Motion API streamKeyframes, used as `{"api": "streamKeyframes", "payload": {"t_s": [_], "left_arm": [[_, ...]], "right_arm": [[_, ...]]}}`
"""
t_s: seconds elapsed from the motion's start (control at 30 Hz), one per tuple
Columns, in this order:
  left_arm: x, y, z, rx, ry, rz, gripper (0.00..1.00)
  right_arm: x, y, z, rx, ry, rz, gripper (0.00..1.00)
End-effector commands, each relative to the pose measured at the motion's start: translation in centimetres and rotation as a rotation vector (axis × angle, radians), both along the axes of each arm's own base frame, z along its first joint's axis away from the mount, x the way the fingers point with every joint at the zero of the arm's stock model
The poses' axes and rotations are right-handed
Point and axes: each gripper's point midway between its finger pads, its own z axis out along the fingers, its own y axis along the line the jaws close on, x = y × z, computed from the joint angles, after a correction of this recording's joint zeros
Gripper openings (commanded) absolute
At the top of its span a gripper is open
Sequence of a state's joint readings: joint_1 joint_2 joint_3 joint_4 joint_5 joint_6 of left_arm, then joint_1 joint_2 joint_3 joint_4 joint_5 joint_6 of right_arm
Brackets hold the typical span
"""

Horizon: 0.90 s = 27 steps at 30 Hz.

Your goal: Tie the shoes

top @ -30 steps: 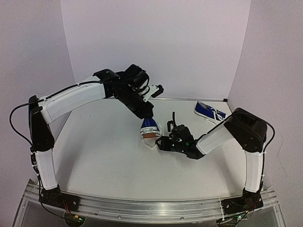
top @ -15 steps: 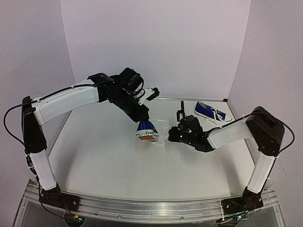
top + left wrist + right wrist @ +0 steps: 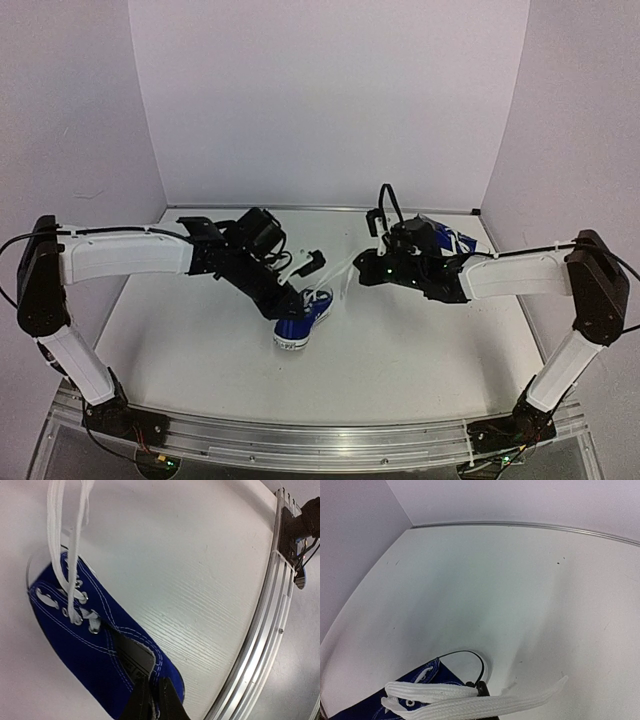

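Note:
One of the blue shoes (image 3: pixel 298 322) lies mid-table, its white toe cap pointing away. My left gripper (image 3: pixel 289 304) is shut on its heel collar; in the left wrist view the black fingers (image 3: pixel 167 700) pinch the blue canvas (image 3: pixel 85 650) at the heel. Both white laces (image 3: pixel 66 535) run taut from the eyelets toward my right gripper (image 3: pixel 360 268), which is shut on them. In the right wrist view the laces (image 3: pixel 470 700) cross in front of the gripper (image 3: pixel 483 690), over the blue canvas. The other shoe (image 3: pixel 447 240) lies at the back right, partly hidden by the right arm.
An aluminium rail (image 3: pixel 320 440) runs along the table's near edge, close to the held shoe's heel in the left wrist view (image 3: pixel 265 640). Pale walls close the back and both sides. The right forearm (image 3: pixel 510 275) stretches across the right half.
The right gripper closed on the laces and drew back to the right, pulling them taut. The left arm carried the shoe toward the near edge and lower.

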<state>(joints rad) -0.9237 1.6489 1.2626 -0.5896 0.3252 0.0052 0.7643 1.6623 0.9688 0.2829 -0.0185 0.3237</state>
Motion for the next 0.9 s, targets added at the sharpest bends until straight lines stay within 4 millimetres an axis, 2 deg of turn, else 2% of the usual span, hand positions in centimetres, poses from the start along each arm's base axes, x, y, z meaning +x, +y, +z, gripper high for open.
{"api": "streamKeyframes", "payload": {"t_s": [0.0,0.13,0.27,0.37,0.47,0.53,0.67,0.77,0.87], "left_arm": [[0.5,-2.2,0.1,-0.146,-0.04,0.015,0.0],[-1.5,-3.4,-2.8,-0.109,-0.003,-0.043,0.0],[-2.0,-3.4,-3.4,-0.094,0.02,-0.053,0.07],[-1.6,-3.1,-2.0,-0.09,-0.014,-0.039,0.22],[-1.1,-3.0,0.5,-0.128,-0.077,-0.04,0.43],[-0.2,-2.9,1.9,-0.152,-0.126,-0.022,0.52],[2.7,-2.1,3.6,-0.181,-0.157,0.06,0.55],[4.3,-1.5,3.8,-0.192,-0.137,0.094,0.54],[4.9,-1.7,3.9,-0.2,-0.124,0.09,0.53]], "right_arm": [[-1.3,0.6,-0.4,-0.045,0.018,0.091,0.0],[-2.1,1.0,-1.8,-0.043,0.06,0.134,0.0],[-2.6,1.4,-2.4,-0.033,0.091,0.162,0.0],[-2.9,1.5,-2.4,-0.025,0.1,0.175,0.0],[-3.4,1.5,-2.8,-0.024,0.119,0.185,0.01],[-3.7,1.2,-3.4,-0.034,0.146,0.179,0.02],[-5.0,-0.5,-5.4,-0.081,0.226,0.143,0.01],[-6.9,-1.5,-6.7,-0.111,0.311,0.167,0.0],[-9.7,-1.1,-6.1,-0.076,0.393,0.275,0.0]]}}
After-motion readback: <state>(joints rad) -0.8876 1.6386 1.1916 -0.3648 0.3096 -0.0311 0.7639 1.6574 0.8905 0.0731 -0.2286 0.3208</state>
